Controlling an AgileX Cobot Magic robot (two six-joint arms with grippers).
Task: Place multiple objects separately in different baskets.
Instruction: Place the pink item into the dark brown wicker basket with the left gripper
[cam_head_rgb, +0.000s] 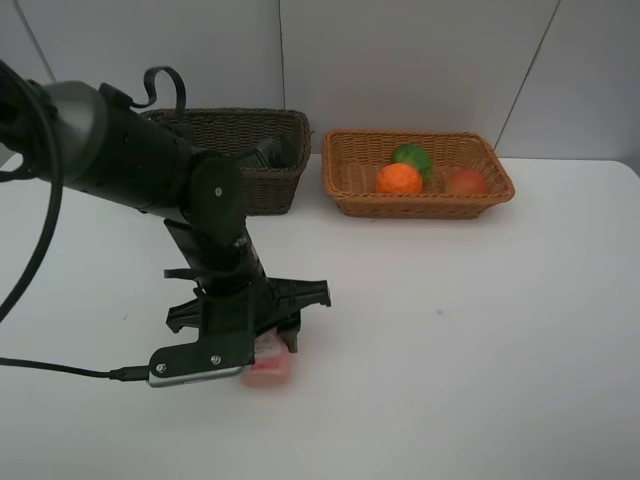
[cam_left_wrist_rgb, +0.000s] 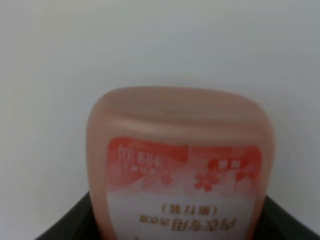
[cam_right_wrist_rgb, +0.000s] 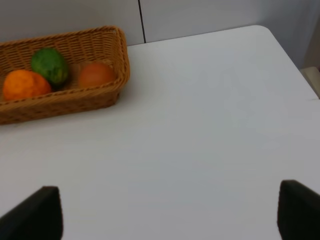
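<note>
Where the left arm reaches down over the near left of the white table, the left gripper is seen set around the pink bottle, which is held and moves with it; in the left wrist view the bottle fills the space between the dark jaws, label side up, so a grip on it is recorded, though actual pad contact cannot be made out. The arm's bulk hides much of the dark brown basket at the back left; a dark item is glimpsed inside it but cannot be identified. Just right of it, the light tan basket is noted, holding the orange, the green fruit and the red-orange fruit, close together. The right gripper is out of the overhead view; in its wrist view the jaws stand wide apart over bare table, with nothing between them.
</note>
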